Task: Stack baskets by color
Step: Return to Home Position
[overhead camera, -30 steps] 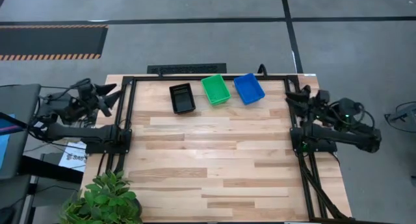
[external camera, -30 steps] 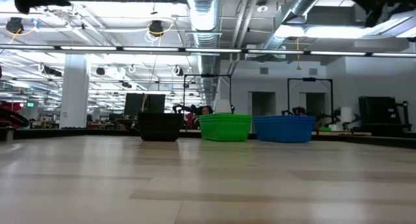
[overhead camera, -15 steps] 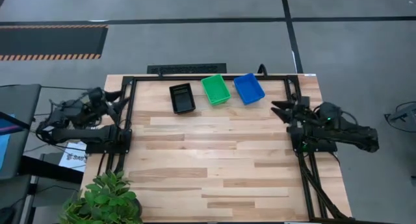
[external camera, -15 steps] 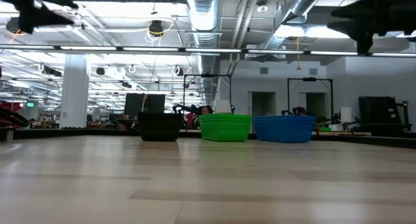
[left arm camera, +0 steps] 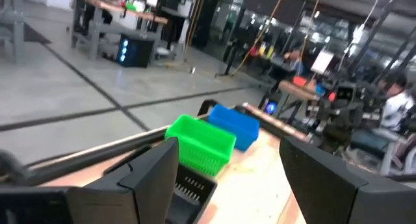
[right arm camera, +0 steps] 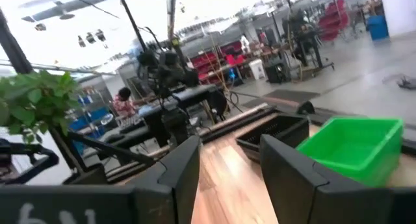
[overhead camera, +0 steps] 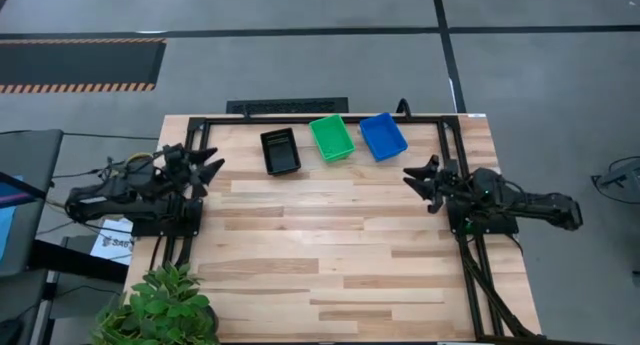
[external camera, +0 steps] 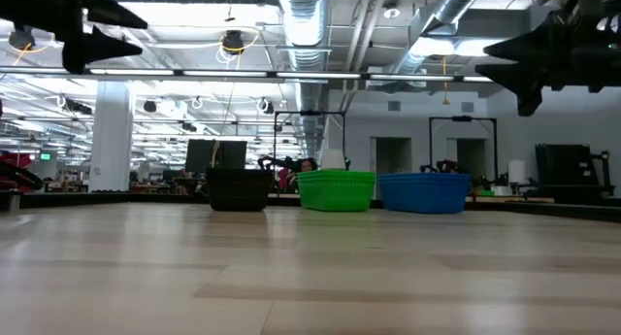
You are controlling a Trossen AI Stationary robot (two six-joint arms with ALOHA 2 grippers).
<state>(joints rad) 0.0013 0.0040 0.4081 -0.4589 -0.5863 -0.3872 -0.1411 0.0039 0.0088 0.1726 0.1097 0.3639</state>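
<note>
Three baskets stand on their bottoms in a row near the table's far edge: black (overhead camera: 280, 151), green (overhead camera: 332, 138) and blue (overhead camera: 383, 136). The low view shows them side by side as black (external camera: 239, 189), green (external camera: 336, 190) and blue (external camera: 424, 192). My left gripper (overhead camera: 207, 168) hangs open over the table's left edge, left of the black basket, pointing level toward the right. My right gripper (overhead camera: 415, 178) hangs open over the right edge, on the near side of the blue basket, pointing left. Neither has anything between its fingers (left arm camera: 153, 175) (right arm camera: 179, 169).
A black frame (overhead camera: 196, 200) runs along the table's left, far and right edges. A potted plant (overhead camera: 165, 307) stands at the near left corner. Bare wood (overhead camera: 320, 255) fills the middle and near part of the table. People and benches show in the room beyond.
Both arms have sunk and swung in over the table. My left gripper has gone down and toward the table's right edge, my right gripper down and toward the left and near edges. The baskets have stayed put.
</note>
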